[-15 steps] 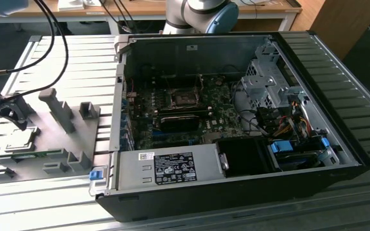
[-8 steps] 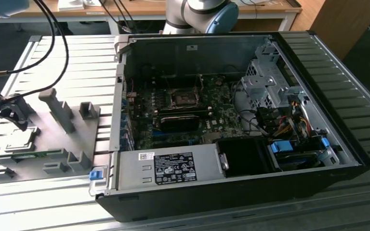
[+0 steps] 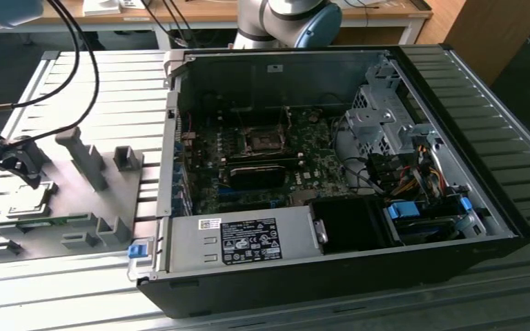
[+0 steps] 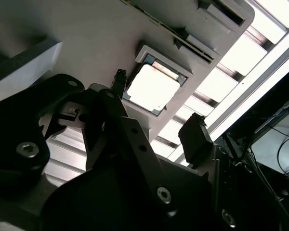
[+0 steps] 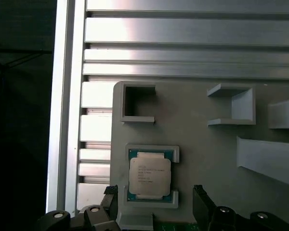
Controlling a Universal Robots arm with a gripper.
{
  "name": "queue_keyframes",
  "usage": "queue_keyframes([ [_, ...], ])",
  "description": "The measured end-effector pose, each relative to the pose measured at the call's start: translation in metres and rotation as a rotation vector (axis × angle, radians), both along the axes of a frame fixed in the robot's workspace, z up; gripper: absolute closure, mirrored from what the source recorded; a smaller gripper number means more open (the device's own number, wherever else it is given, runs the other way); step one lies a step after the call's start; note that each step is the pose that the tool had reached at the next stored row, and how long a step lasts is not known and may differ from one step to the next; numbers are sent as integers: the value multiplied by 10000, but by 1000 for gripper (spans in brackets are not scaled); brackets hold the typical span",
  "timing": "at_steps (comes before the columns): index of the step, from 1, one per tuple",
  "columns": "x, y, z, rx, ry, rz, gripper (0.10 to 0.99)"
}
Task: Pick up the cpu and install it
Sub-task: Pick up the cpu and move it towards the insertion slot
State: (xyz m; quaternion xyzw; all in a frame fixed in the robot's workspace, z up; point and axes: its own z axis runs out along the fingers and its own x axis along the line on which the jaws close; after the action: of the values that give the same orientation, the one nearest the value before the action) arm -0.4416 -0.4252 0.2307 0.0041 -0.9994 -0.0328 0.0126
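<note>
Exterior view: my hand (image 3: 12, 165) hangs over the grey fixture plate (image 3: 85, 207) at the exterior view's left, well apart from the open computer case (image 3: 339, 172). The cpu (image 3: 27, 202) lies flat in its pocket just beneath.

Second wrist view: fingers (image 4: 195, 139) spread, holding nothing, one on either side of the cpu (image 4: 151, 86).

First wrist view: cpu (image 5: 149, 174) sits squarely between the fingertips, untouched, straight ahead of the hand (image 5: 154, 197).

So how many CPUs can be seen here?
1. The cpu lies in its pocket on the grey fixture, under the open hand. Another could be hidden inside the computer case.
</note>
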Motion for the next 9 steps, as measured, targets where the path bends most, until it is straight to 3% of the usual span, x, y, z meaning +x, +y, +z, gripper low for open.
queue_keyframes([
  [9, 0, 0, -31, 0, -1, 0, 369],
])
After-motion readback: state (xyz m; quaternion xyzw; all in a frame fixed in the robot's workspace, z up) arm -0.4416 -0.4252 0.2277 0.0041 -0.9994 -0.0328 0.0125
